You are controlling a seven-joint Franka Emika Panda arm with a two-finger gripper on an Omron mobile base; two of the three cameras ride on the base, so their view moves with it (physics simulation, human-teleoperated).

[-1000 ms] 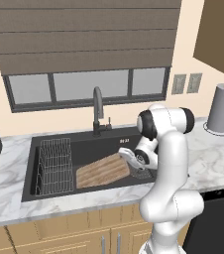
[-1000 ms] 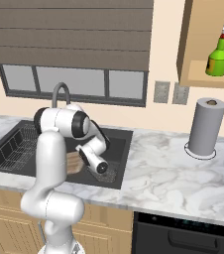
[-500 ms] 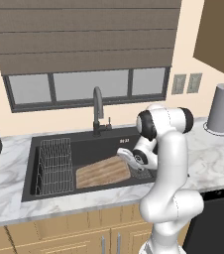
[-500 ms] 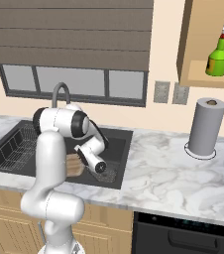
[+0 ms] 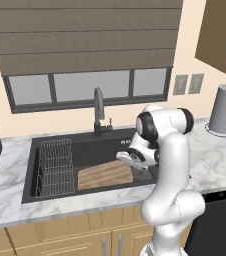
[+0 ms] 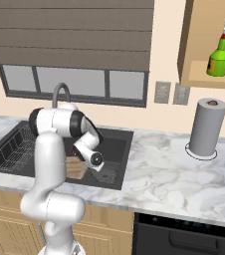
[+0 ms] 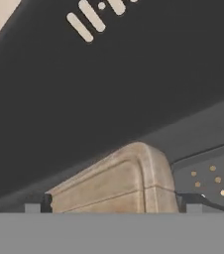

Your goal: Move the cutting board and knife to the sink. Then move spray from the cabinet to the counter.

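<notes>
Nothing has shifted: the fingers [image 7: 113,206] stay spread around the cutting board [image 5: 105,174] in the sink [image 5: 85,150].

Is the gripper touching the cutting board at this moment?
Cannot tell. In the hand view the cutting board lies between the dark fingertips, but the grey band hides any contact. In the left base view the gripper overlaps the board's end.

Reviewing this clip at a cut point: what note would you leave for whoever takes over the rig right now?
Gripper: low in the matte black sink, fingertips either side of the board's end; grip or release cannot be told.
Light-brown wooden cutting board: lying in the sink beside the wire rack.
Green spray bottle: upright in the doorless wooden cabinet.
Done: board in sink.
Left: knife, which I cannot place; then spray down to the white marble counter.
</notes>
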